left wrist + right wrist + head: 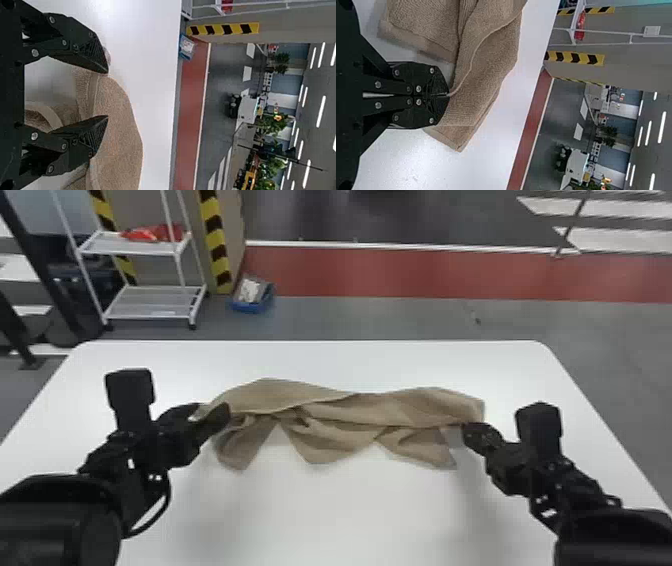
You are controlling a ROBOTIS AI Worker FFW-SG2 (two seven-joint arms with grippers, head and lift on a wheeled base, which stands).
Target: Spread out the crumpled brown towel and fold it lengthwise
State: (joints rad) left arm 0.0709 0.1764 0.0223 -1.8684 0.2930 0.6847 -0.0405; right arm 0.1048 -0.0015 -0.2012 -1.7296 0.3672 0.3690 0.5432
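The white table [325, 360] bears the brown towel [350, 410] across its middle, wide but rumpled; flattening and folding remain. Toward the table's left, the left gripper [107, 94] gapes; toward its right, the right gripper [449, 95] pinches the brown towel

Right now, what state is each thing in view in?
Brown towel: bunched up, not yet folded lengthwise
Left gripper: open, towel between its fingers
Right gripper: shut on the towel's edge
White rack: upright, red item on upper shelf
Blue bin: something pale inside

Bright glare, soft shadows
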